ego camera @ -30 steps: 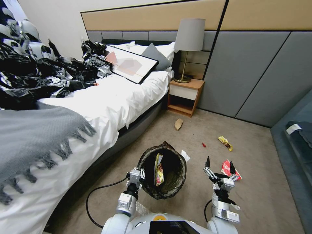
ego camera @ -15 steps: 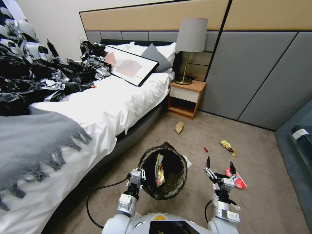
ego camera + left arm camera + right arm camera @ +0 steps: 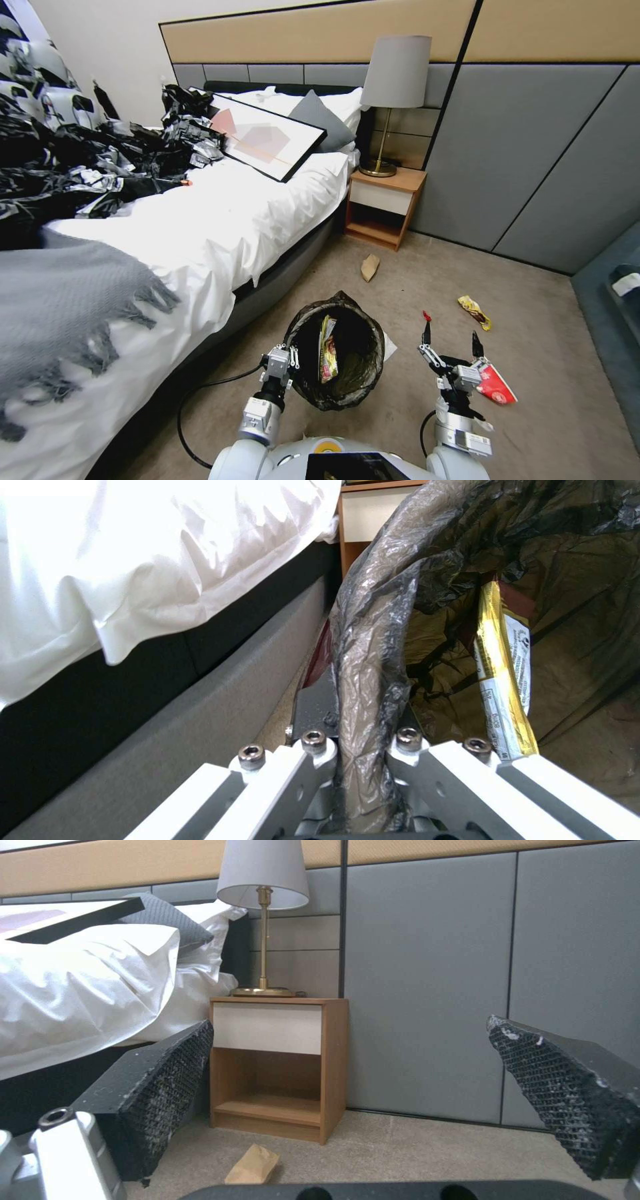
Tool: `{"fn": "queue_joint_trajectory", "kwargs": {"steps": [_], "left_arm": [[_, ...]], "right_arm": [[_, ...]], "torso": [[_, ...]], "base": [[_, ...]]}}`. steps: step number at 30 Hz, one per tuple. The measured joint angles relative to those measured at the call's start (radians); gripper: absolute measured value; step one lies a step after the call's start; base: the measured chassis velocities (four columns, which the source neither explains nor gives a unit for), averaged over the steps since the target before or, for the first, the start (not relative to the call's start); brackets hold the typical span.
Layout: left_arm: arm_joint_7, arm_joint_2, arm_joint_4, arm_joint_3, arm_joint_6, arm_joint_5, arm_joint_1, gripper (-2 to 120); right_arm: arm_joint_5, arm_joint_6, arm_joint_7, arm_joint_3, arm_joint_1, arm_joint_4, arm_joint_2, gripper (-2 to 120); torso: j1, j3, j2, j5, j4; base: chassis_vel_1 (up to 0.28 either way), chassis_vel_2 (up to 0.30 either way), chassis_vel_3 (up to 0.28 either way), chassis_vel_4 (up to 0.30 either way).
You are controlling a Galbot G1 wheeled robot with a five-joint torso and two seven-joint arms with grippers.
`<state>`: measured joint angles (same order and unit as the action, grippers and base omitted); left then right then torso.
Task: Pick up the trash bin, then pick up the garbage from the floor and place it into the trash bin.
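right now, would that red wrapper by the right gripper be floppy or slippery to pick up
Probably floppy and light: the red wrapper lies flat and creased on the carpet. Its glossy film may slip between the right gripper's open fingers.

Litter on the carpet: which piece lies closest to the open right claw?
The red-and-white wrapper, just beside the right claw. The yellow wrapper, tiny red scrap and brown crumpled paper lie farther off toward the nightstand.
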<state>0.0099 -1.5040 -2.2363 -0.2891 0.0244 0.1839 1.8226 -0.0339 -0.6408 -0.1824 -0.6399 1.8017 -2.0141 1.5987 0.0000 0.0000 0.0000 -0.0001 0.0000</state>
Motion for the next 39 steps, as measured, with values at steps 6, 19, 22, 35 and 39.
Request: {"fn": "queue_joint_trajectory", "kwargs": {"steps": [6, 19, 22, 35, 39], "left_arm": [[0.001, -0.001, 0.001, -0.002, 0.0, 0.0, 0.0, 1], [0.003, -0.002, -0.001, 0.0, -0.001, 0.003, 0.001, 1], [0.003, -0.003, -0.001, 0.002, -0.002, 0.005, 0.002, 1], [0.005, -0.002, -0.006, -0.002, -0.005, 0.011, 0.011, 1], [0.006, -0.002, -0.006, -0.002, -0.006, 0.014, 0.014, 1]], "right_arm": [[-0.001, -0.016, 0.005, 0.0, -0.004, 0.004, 0.001, 100], [-0.061, -0.048, 0.01, -0.064, -0.042, 0.016, -0.005, 100], [-0.064, -0.043, 0.01, -0.082, -0.057, 0.022, -0.014, 100], [-0.02, 0.049, 0.031, -0.191, -0.198, 0.107, -0.109, 100], [0.001, 0.078, 0.056, -0.218, -0.252, 0.168, -0.149, 100]], "torso": [[0.0, 0.0, 0.0, 0.0, 0.0], [0.0, 0.0, 0.0, 0.0001, 0.0], [0.0, 0.0, 0.0, 0.0001, -0.0001], [0.0, 0.0, 0.0, 0.0001, 0.0], [0.0, 0.0, 0.0, 0.0003, 0.0]], "base": [[-0.072, 0.081, 0.079, -0.095], [-0.006, 0.008, 0.01, -0.011], [0.0, 0.0, 0.0, 0.0], [0.0, 0.0, 0.0, 0.0], [0.0, 0.0, 0.0, 0.0]]}}
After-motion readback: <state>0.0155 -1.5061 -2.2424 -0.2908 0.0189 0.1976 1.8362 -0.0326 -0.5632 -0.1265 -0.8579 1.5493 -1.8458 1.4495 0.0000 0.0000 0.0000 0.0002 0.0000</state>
